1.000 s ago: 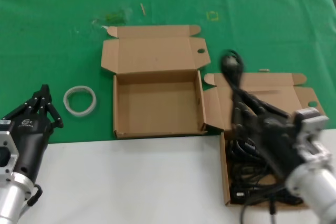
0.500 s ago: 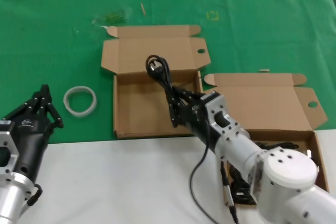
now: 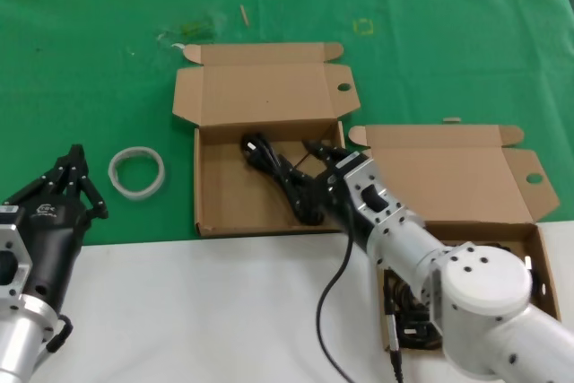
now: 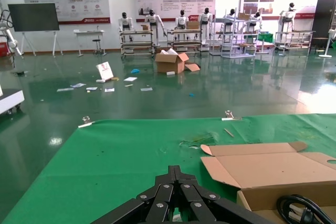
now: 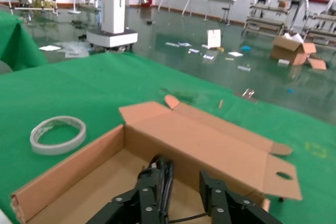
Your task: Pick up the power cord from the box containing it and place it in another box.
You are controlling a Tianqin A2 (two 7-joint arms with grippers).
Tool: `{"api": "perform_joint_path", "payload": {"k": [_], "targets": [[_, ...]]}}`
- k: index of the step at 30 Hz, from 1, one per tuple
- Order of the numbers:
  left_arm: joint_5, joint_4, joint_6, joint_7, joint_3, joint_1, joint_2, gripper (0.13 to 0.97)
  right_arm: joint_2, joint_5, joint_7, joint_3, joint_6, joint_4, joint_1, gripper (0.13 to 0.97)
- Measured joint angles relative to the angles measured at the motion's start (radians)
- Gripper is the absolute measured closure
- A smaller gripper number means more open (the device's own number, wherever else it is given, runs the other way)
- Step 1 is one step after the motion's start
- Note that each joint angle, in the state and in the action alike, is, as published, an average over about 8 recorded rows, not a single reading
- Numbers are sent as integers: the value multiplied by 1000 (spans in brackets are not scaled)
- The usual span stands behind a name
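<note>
The power cord [image 3: 280, 178], a black bundle with a chunky plug, lies inside the squarish box [image 3: 224, 213], whose lid has a round hole near one corner. Its loose tail [image 3: 328, 311] trails over the white table towards the wing-flap box [image 3: 448, 177]. My right gripper [image 3: 316, 177] is low inside the squarish box with its jaws apart; in the right wrist view [image 5: 181, 178] the cord [image 5: 166, 169] lies against one finger. My left gripper [image 3: 76, 166] is shut and empty at the near left, and shows shut in the left wrist view [image 4: 175, 169].
A white tape roll [image 3: 137, 170] lies on the green cloth left of the squarish box. A heap of black cords [image 3: 414, 307] fills the wing-flap box. The white table edge [image 3: 197, 311] is in front. The squarish box's lid [image 4: 273, 169] stands open at the back.
My right arm swung the cord left from above the wing-flap box, lowered it into the squarish box, and its jaws opened. The left arm has not moved.
</note>
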Motion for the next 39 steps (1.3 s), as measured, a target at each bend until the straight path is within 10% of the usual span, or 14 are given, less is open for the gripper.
{"api": "perform_joint_path", "payload": {"k": [15, 39], "targets": [[0, 0, 0, 0, 0, 0, 0, 955, 181, 285, -151, 375, -198, 469, -256, 618], [0, 0, 0, 0, 0, 0, 0, 756, 137, 127, -57, 490, -161, 489, -347, 223]]}}
